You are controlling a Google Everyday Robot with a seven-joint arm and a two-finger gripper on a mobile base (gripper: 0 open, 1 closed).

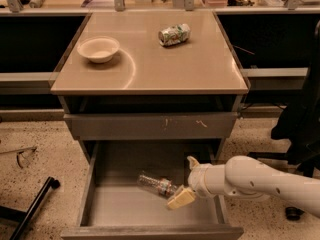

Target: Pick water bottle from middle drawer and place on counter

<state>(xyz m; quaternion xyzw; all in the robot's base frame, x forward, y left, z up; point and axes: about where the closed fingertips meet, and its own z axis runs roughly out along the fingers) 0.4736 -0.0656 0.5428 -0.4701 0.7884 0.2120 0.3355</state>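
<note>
1. The bowl (98,49) sits on the left side of the counter (150,76); the can (174,34) lies farther back, to the bowl's right.
2. Under the counter's front edge is a shut drawer front (150,125); below it the middle drawer (117,206) stands pulled out.
3. The water bottle (156,185) lies on the drawer floor, near its middle.
4. The gripper (186,180) is inside the drawer, just right of the bottle; its arm (265,181) enters from the right.
</note>
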